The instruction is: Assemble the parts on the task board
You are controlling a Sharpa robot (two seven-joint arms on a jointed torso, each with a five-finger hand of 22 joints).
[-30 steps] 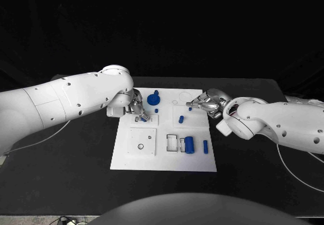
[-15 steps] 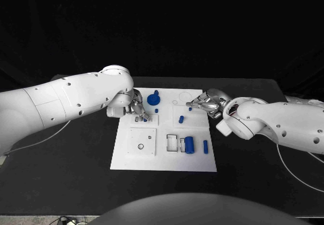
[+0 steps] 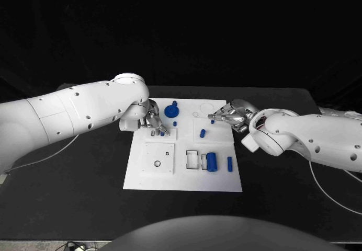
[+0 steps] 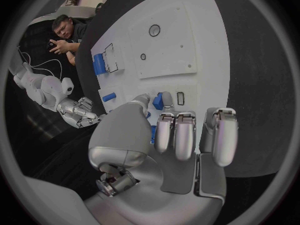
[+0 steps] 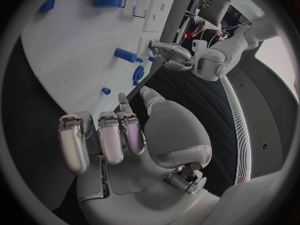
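Task board [image 3: 184, 172] sits mid-table [image 3: 75, 209], blue parts spread over it: gear-like part [image 3: 171, 111] at far edge, cylinder [image 3: 212, 161] near front. Left hand [image 3: 149, 123] over the board's far-left corner, pinching a small blue part [image 4: 158, 100] (thumb plus fingertip). Right hand [image 3: 230, 115] hovers at far-right edge; can't tell its grasp state.

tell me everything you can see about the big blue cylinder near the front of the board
The big blue cylinder is a smooth, matte, plastic-looking piece, the thickest of the blue parts. It lies on its side on the white task board, in the near right part, its long axis running from the robot toward the far edge. It sits just right of a black-outlined rectangular slot, with a thinner blue bar apart on its other side. Neither hand touches it.
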